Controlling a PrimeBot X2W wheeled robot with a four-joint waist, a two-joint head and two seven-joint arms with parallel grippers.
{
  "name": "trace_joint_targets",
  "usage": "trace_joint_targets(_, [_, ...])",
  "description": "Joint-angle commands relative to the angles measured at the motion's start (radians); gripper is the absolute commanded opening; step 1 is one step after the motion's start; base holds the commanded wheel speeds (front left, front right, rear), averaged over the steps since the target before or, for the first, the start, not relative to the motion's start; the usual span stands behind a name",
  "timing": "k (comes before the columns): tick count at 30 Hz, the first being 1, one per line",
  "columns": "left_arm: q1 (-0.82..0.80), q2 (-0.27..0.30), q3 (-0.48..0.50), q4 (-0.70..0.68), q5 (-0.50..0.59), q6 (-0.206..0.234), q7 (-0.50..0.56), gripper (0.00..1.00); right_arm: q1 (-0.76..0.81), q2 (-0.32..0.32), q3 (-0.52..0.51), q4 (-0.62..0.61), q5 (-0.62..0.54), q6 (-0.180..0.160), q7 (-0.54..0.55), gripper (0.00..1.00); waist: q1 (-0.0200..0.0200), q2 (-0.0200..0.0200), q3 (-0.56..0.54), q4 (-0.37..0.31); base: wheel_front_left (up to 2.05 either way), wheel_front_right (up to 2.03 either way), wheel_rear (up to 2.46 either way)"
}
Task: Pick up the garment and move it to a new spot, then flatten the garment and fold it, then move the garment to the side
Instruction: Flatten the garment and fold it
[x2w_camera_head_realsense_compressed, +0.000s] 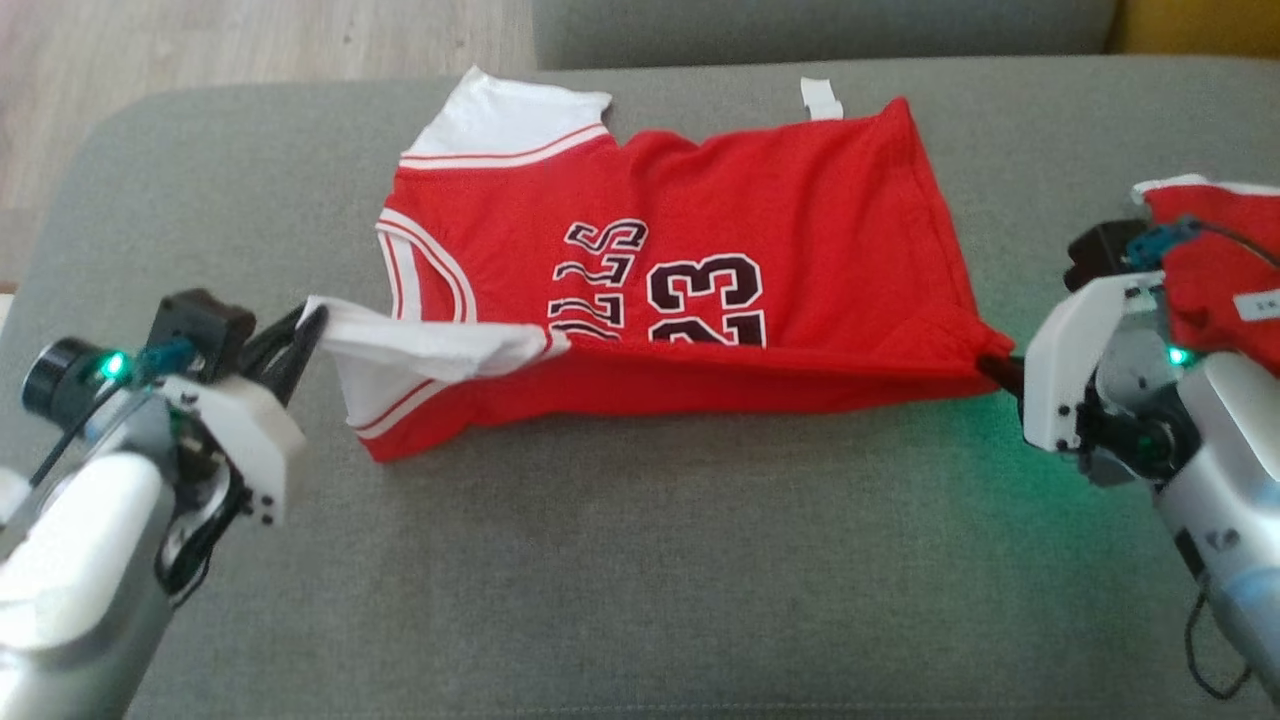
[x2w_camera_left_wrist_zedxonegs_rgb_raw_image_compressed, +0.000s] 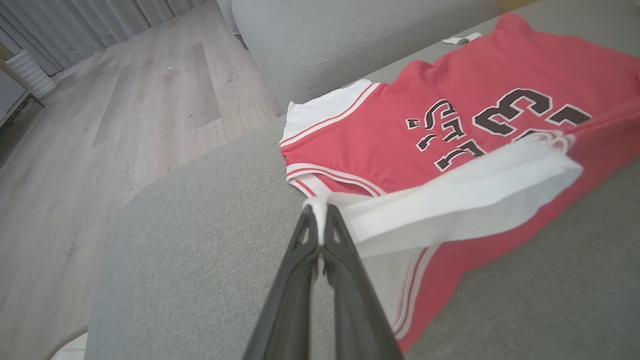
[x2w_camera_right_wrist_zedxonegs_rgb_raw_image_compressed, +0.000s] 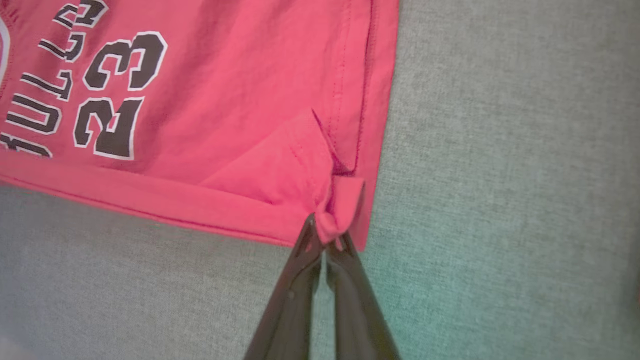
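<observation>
In the head view a red jersey (x2w_camera_head_realsense_compressed: 700, 250), printed with dark letters and the number 23, lies spread on a grey sofa cushion (x2w_camera_head_realsense_compressed: 640, 560), its white-trimmed neck to the robot's left and its hem to the right. The near edge is folded up over itself and pulled into a straight line between the two arms. The left gripper (x2w_camera_head_realsense_compressed: 315, 320) is clenched on the tip of a white sleeve (x2w_camera_head_realsense_compressed: 430, 345), drawn out sideways from the body of the shirt. The right gripper (x2w_camera_head_realsense_compressed: 995, 368) is at the near hem corner, with a green glow (x2w_camera_head_realsense_compressed: 960, 420) on the cushion beside it. A second red cloth (x2w_camera_head_realsense_compressed: 1215, 260) lies on the cushion beyond the right arm, and a small white tag (x2w_camera_head_realsense_compressed: 820, 98) lies at the jersey's far edge. In the left wrist view the two dark fingers (x2w_camera_left_wrist_zedxonegs_rgb_raw_image_compressed: 300, 280) meet at their tips, and the left gripper (x2w_camera_left_wrist_zedxonegs_rgb_raw_image_compressed: 320, 215) pinches the end of the white sleeve (x2w_camera_left_wrist_zedxonegs_rgb_raw_image_compressed: 465, 195), which lifts clear of the red jersey (x2w_camera_left_wrist_zedxonegs_rgb_raw_image_compressed: 500, 75); beyond the cushion (x2w_camera_left_wrist_zedxonegs_rgb_raw_image_compressed: 200, 225) lie a wooden floor (x2w_camera_left_wrist_zedxonegs_rgb_raw_image_compressed: 125, 125) and a curtain (x2w_camera_left_wrist_zedxonegs_rgb_raw_image_compressed: 100, 15). In the right wrist view the right gripper (x2w_camera_right_wrist_zedxonegs_rgb_raw_image_compressed: 325, 240) is closed tight on a bunched hem corner (x2w_camera_right_wrist_zedxonegs_rgb_raw_image_compressed: 335, 225) of the jersey (x2w_camera_right_wrist_zedxonegs_rgb_raw_image_compressed: 225, 100), the fold running away to the left across the cushion (x2w_camera_right_wrist_zedxonegs_rgb_raw_image_compressed: 500, 150).
</observation>
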Motion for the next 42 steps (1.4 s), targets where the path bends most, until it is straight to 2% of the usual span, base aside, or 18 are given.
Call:
trace_joint_targets(1, [-0.098, 0.031, 0.029, 0.016, 0.016, -0.006, -0.019, 0.00, -0.052, 0.004, -0.011, -0.011, -0.025, -0.001, 0.005, 0.00, 0.0000, 0.0000, 0.026, -0.004, 0.00, 0.00, 0.00])
trace_joint_targets(13, [-0.300, -0.016, -0.114, 0.257, 0.061, -0.021, -0.086, 0.00, -0.147, 0.065, -0.037, 0.065, -0.114, -0.001, -0.007, 0.00, 0.0000, 0.0000, 0.106, -0.010, 0.00, 0.00, 0.00])
trace_joint_targets(14, [-0.313, -0.021, -0.124, 0.277, 0.060, -0.022, -0.094, 0.00, -0.154, 0.070, -0.039, 0.066, -0.120, -0.001, -0.020, 0.69, 0.0000, 0.0000, 0.110, -0.010, 0.00, 0.00, 0.00])
trace_joint_targets(15, [-0.325, -0.026, -0.132, 0.297, 0.059, -0.022, -0.102, 0.40, -0.160, 0.077, -0.045, 0.072, -0.123, -0.001, -0.033, 1.00, 0.0000, 0.0000, 0.112, -0.011, 0.00, 0.00, 0.00])
trace_joint_targets(16, [-0.338, -0.032, -0.136, 0.314, 0.061, -0.022, -0.114, 1.00, -0.166, 0.083, -0.050, 0.076, -0.125, -0.001, -0.047, 1.00, 0.0000, 0.0000, 0.115, -0.011, 0.00, 0.00, 0.00])
trace_joint_targets(18, [-0.359, -0.047, -0.136, 0.351, 0.056, -0.021, -0.136, 1.00, -0.179, 0.094, -0.066, 0.084, -0.130, -0.001, -0.086, 1.00, 0.0000, 0.0000, 0.118, -0.012, 0.00, 0.00, 0.00])
trace_joint_targets(21, [-0.382, -0.069, -0.118, 0.399, 0.047, 0.005, -0.177, 1.00, -0.198, 0.107, -0.098, 0.092, -0.139, -0.001, -0.176, 1.00, 0.0000, 0.0000, 0.115, -0.013, 0.00, 0.00, 0.00])
trace_joint_targets(28, [-0.371, -0.136, 0.000, 0.402, -0.045, 0.100, -0.286, 1.00, -0.169, 0.120, -0.145, 0.057, -0.167, -0.001, -0.487, 1.00, 0.0000, 0.0000, 0.072, -0.012, 0.00, 0.00, 0.00])
trace_joint_targets(32, [-0.296, -0.178, 0.124, 0.270, -0.102, 0.162, -0.297, 1.00, -0.090, 0.131, -0.161, 0.002, -0.164, -0.001, -0.660, 1.00, 0.0000, 0.0000, 0.029, -0.013, 0.00, 0.00, 0.00])
trace_joint_targets(36, [-0.140, -0.228, 0.253, 0.070, -0.091, 0.214, -0.298, 1.00, 0.013, 0.153, -0.187, -0.048, -0.180, -0.001, -0.804, 1.00, 0.0000, 0.0000, -0.014, -0.021, 0.00, 0.00, 0.00])
trace_joint_targets(37, [-0.054, -0.254, 0.294, -0.013, -0.063, 0.225, -0.298, 1.00, 0.064, 0.168, -0.202, -0.065, -0.206, -0.001, -0.862, 1.00, 0.0000, 0.0000, -0.034, -0.026, 0.00, 0.00, 0.00])
trace_joint_targets(42, [0.144, -0.342, 0.386, -0.131, -0.010, 0.245, -0.298, 1.00, 0.188, 0.231, -0.266, -0.123, -0.265, -0.001, -0.925, 1.00, 0.0000, 0.0000, -0.076, -0.042, 0.00, 0.00, 0.00])
